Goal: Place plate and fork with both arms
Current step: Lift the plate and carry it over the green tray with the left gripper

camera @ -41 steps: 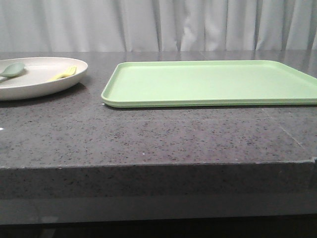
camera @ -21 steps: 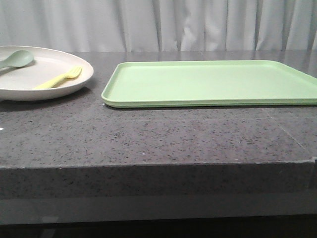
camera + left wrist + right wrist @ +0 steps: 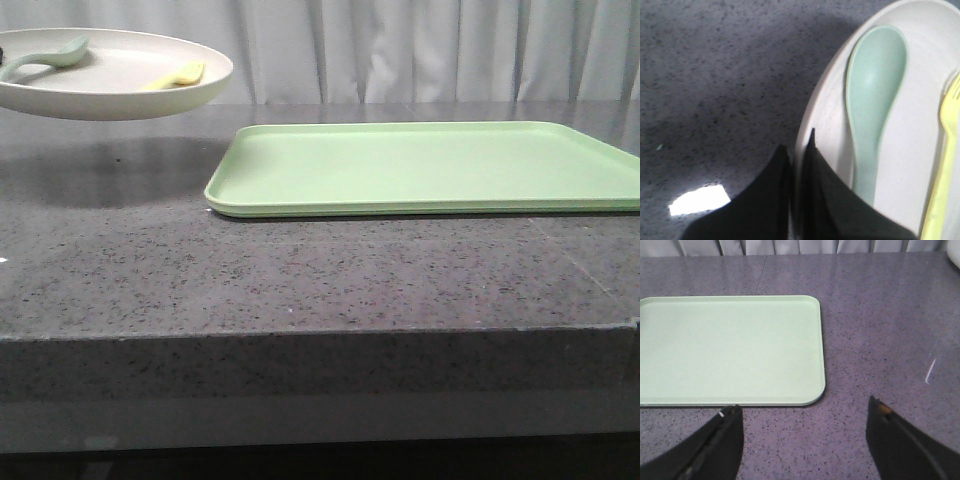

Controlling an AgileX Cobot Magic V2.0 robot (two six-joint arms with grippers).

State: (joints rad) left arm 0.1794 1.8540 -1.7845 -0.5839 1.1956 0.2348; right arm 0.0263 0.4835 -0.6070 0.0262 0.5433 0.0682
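The plate [image 3: 105,75] is hanging clear of the table [image 3: 300,290] at the upper left of the front view, its shadow lying below. The left gripper [image 3: 797,150] is pinching only its rim, jaws closed on it. The fork [image 3: 178,75] and spoon [image 3: 45,58] are lying loose inside, so any tilt is likely sending them sliding off. The tray [image 3: 430,165] is sitting at centre right with nothing blocking the way. The right gripper [image 3: 802,415] is hovering wide open near the tray's edge.
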